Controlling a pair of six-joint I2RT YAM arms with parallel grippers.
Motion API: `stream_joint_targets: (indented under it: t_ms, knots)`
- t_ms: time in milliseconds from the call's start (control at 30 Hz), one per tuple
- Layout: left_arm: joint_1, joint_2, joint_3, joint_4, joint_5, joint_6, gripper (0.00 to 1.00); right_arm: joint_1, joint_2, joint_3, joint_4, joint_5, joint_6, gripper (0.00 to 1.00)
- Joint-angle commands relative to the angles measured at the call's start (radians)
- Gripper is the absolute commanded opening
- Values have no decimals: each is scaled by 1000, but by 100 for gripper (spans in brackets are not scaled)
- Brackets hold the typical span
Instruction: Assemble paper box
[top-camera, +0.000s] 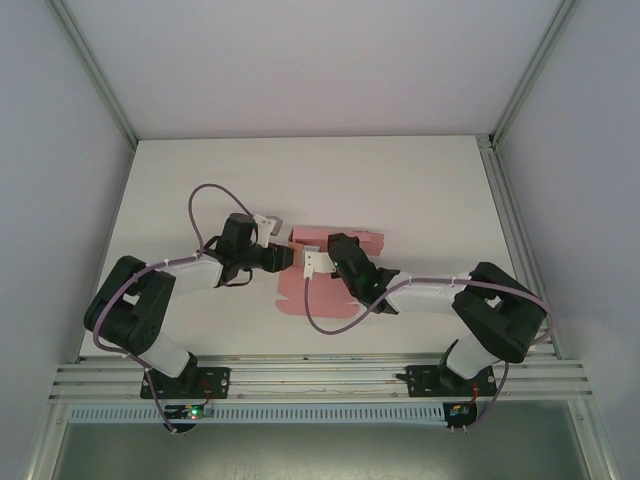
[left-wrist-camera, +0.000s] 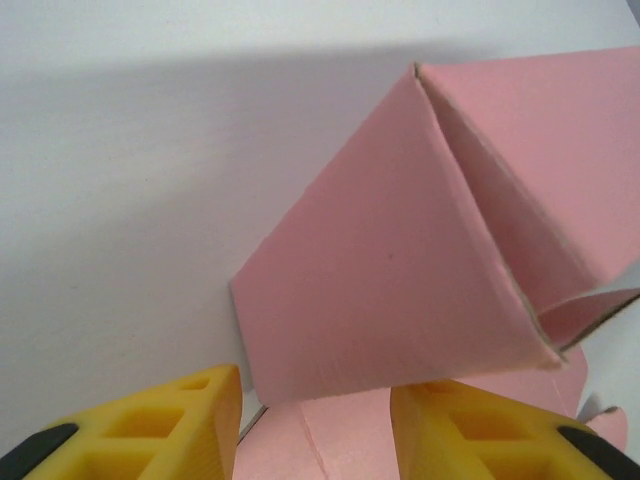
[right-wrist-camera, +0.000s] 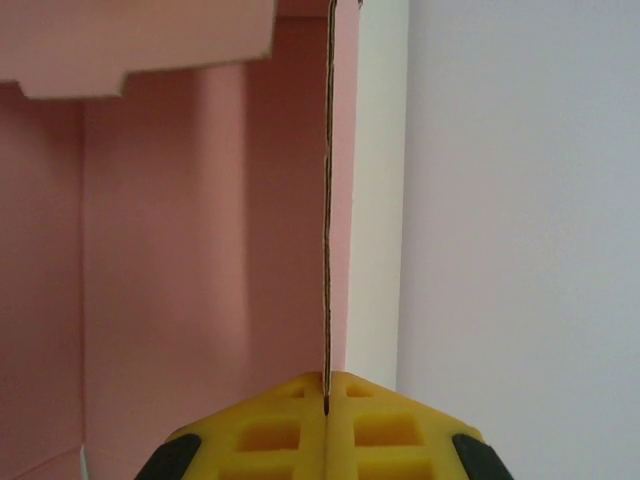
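The paper box (top-camera: 312, 270) is a pink card sheet lying mid-table, partly folded, with flaps raised at its far end. My left gripper (top-camera: 283, 257) sits at the sheet's left edge; its yellow fingers (left-wrist-camera: 150, 425) stand open, with a raised pink panel (left-wrist-camera: 400, 290) just ahead of them and flat card between them. My right gripper (top-camera: 335, 245) is over the sheet's far part. Its yellow fingers (right-wrist-camera: 290, 425) are shut on the edge of an upright pink wall (right-wrist-camera: 327, 200), seen edge-on.
The white table (top-camera: 420, 190) stretches around the sheet, bounded by grey walls and a metal rail (top-camera: 320, 378) at the near edge. Purple cables (top-camera: 205, 195) loop above both arms.
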Motion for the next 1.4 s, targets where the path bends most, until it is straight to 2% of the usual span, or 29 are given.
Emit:
stream_joint_targets:
  t_ms: [0,133,200,433,500,633,700,867,933,1133,1367]
  knots:
    - [-25,18,25,78,-79,26,44,30,-17,-12,-86,-10,44,0]
    - [-62,11,18,96,-186,27,46,58,-13,-6,-122,-9,68,0]
    - [-83,9,6,121,-240,34,40,63,-2,-1,-134,-10,79,0]
    - [-113,35,-16,244,-384,-11,39,61,21,27,-181,-33,116,0]
    - [-119,54,-6,253,-415,-24,34,56,30,38,-185,-41,137,0]
    - [-134,86,0,269,-554,-69,19,56,44,51,-197,-40,151,0]
    - [-140,105,7,267,-613,-94,18,52,45,57,-205,-37,170,0]
    - [-152,147,29,267,-663,-104,11,35,28,78,-286,-92,210,0]
    - [-157,160,50,238,-712,-117,14,29,32,87,-307,-97,215,0]
    - [-180,158,96,105,-844,-104,14,15,37,106,-361,-101,242,0]
    - [-187,161,106,-22,-1003,-187,15,-9,24,164,-524,-134,278,0]
